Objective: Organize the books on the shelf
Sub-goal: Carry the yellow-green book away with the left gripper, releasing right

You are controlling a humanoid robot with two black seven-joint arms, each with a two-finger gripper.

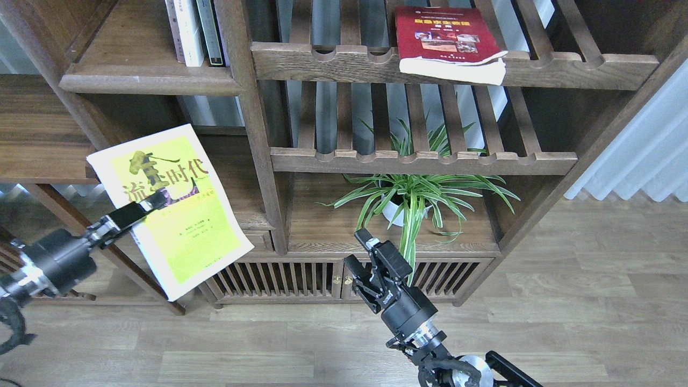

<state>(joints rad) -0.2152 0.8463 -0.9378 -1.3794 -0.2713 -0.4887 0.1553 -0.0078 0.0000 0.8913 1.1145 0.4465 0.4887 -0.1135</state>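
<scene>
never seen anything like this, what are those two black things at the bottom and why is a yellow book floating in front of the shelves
There is only one picture, taken from a humanoid robot's own head, looking forward and down at a wooden bookcase. The two black things are its arms, and each ends in a two-finger pincer.

The left pincer is clamped on the yellow-green and white book, so the book isn't floating. It is held tilted in the air in front of the bookcase. The right pincer is open and holds nothing, low in front of the potted plant.

A red book with small photos lies flat on a slatted rack at the top, jutting over its front rail. A few thin books stand upright on the solid shelf board at the upper left.
</scene>
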